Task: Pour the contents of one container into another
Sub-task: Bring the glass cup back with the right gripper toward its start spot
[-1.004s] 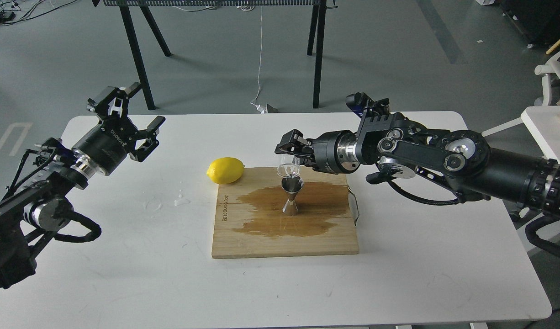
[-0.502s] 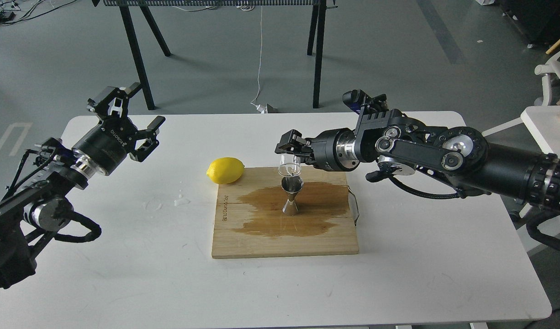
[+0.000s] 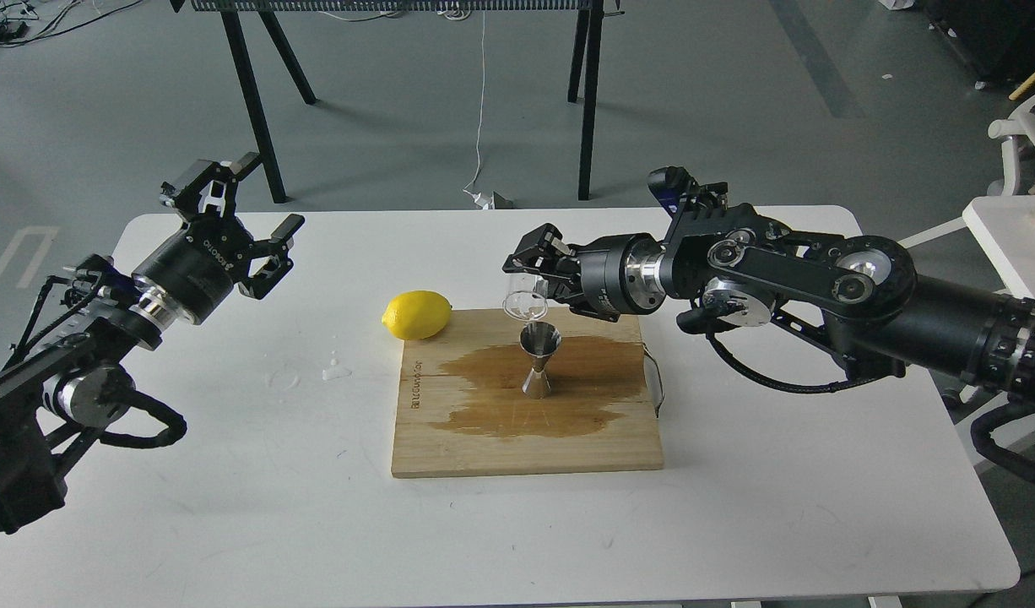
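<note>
Head view shows a white rectangular bench (image 3: 230,507) carrying a pale wooden cutting board (image 3: 526,447) with a brown wet stain, an oval yellow lemon (image 3: 416,314) touching its far left corner. Reaching in over the board, the right gripper (image 3: 530,268) is closed around a small clear colourless cup (image 3: 525,302), tilted rim-down just above a shiny hourglass-shaped steel jigger (image 3: 539,361) standing upright on the stain. Well apart at the bench's left edge, the left gripper (image 3: 247,207) hangs with fingers spread, holding nothing.
</note>
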